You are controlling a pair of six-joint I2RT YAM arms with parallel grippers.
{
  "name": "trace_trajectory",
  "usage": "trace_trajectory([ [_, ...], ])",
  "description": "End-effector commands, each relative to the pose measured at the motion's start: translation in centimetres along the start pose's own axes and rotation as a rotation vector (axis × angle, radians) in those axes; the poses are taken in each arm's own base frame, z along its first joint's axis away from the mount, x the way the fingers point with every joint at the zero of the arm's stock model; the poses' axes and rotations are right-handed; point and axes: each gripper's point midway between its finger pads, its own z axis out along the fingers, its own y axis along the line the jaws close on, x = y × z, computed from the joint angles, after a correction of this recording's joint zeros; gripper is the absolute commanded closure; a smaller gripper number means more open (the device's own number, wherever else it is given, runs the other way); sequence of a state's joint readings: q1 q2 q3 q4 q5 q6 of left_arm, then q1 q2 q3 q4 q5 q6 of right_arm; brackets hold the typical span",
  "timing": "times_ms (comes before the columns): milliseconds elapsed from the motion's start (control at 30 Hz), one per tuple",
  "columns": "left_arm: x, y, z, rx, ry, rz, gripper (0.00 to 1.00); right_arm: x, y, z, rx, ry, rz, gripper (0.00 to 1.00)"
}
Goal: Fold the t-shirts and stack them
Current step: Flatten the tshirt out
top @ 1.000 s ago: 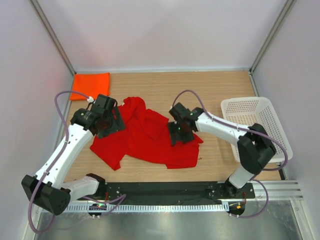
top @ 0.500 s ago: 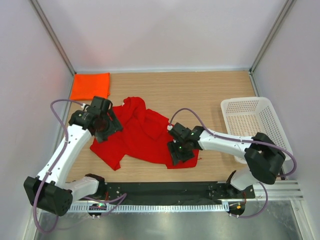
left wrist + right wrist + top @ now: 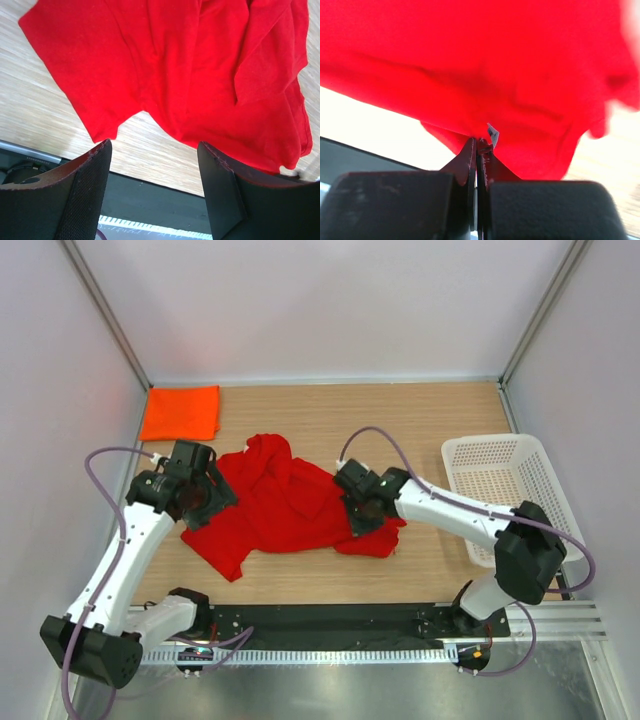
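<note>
The red t-shirt (image 3: 285, 510) lies crumpled and spread on the wooden table's middle. An orange t-shirt (image 3: 181, 412) sits folded in the far left corner. My right gripper (image 3: 365, 516) is at the red shirt's right side, shut on a pinch of its edge (image 3: 477, 140) beside a small white label (image 3: 492, 133); red cloth (image 3: 495, 65) fills that view. My left gripper (image 3: 208, 498) hovers over the shirt's left part. In the left wrist view it (image 3: 155, 145) stands open above the red cloth's (image 3: 190, 65) near edge, nothing between its fingers.
A white mesh basket (image 3: 497, 440) stands at the right side of the table. The black base rail (image 3: 320, 620) runs along the near edge. Side walls close in on left and right.
My right gripper swung toward the near edge, then back over the shirt's right edge, and shut on the cloth. The left gripper drifted slightly left and stayed open.
</note>
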State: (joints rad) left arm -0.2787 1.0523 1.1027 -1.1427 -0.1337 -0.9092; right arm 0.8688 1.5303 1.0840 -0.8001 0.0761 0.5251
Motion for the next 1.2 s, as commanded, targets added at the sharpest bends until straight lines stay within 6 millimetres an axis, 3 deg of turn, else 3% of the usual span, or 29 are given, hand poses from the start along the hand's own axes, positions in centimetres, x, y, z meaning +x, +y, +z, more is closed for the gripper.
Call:
trace_trajectory([
  [0,-2.0,-0.2,-1.4,0.009,-0.085,-0.003,0.30,-5.9,-2.4,-3.7,0.025,-0.118,0.109,0.99],
  [67,-2.6,-0.7,-1.4,0.017,-0.097,0.013,0.32,-8.1,-2.9,-3.2,-0.019,-0.111,0.141,0.99],
  [100,-2.8,-0.9,-1.3,0.016,-0.099,0.014,0.32,-10.7,-4.6,-2.5,-0.012,-0.111,0.205,0.99],
  [167,-3.1,-1.4,-1.0,0.011,-0.086,0.029,0.32,-13.3,-5.3,-1.3,-0.058,-0.095,0.222,0.99],
  [200,-3.0,-1.6,-0.8,0.010,-0.076,0.035,0.32,-16.4,-5.5,-2.2,-0.075,-0.149,0.223,0.99],
  [233,-3.0,-1.8,-0.6,0.010,-0.065,0.038,0.32,-17.3,-7.0,0.4,-0.048,-0.097,0.232,0.98],
  [267,-2.8,-1.8,-0.1,-0.006,-0.044,0.043,0.32,-17.6,-7.5,0.5,-0.025,-0.067,0.224,0.87],
  [300,-2.8,-1.9,0.2,-0.010,-0.036,0.043,0.30,-20.4,-8.1,-0.6,0.009,-0.128,0.193,0.74],
  [333,-2.7,-1.9,0.5,-0.016,-0.026,0.046,0.30,-21.0,-8.4,-0.7,0.025,-0.123,0.181,0.63],
  [367,-2.4,-2.0,1.0,-0.031,-0.001,0.044,0.29,-20.3,-8.5,0.0,0.040,-0.063,0.174,0.48],
  [400,-2.1,-1.7,1.4,-0.045,0.015,0.038,0.28,-21.4,-9.0,-1.1,0.073,-0.101,0.178,0.45],
  [467,-1.3,-1.5,2.2,-0.063,0.057,0.017,0.29,-21.5,-8.8,-2.7,0.061,-0.131,0.171,0.40],
  [567,0.6,-0.5,3.6,-0.095,0.119,-0.016,0.37,-19.6,-8.7,-3.2,0.042,-0.126,0.159,0.39],
  [633,1.6,0.1,4.0,-0.105,0.133,-0.063,0.41,-16.9,-8.2,-4.1,-0.002,-0.112,0.152,0.39],
  [767,4.1,2.1,5.9,-0.112,0.135,-0.168,0.40,-12.6,-7.5,-4.9,-0.071,-0.112,0.169,0.39],
  [800,3.9,1.9,6.3,-0.092,0.116,-0.191,0.37,-10.3,-7.6,-4.0,-0.070,-0.068,0.174,0.39],
  [833,4.0,1.8,6.5,-0.086,0.108,-0.226,0.36,-9.7,-7.5,-5.0,-0.087,-0.097,0.175,0.39],
  [900,4.1,2.4,7.7,-0.106,0.090,-0.239,0.35,-7.6,-7.3,-5.1,-0.104,-0.085,0.178,0.39],
  [1000,4.2,3.0,8.9,-0.147,0.090,-0.243,0.35,-5.6,-7.4,-5.1,-0.110,-0.064,0.182,0.39],
  [1167,5.4,3.5,11.7,-0.193,0.136,-0.256,0.37,-4.7,-7.5,-7.0,-0.117,-0.103,0.179,0.39],
])
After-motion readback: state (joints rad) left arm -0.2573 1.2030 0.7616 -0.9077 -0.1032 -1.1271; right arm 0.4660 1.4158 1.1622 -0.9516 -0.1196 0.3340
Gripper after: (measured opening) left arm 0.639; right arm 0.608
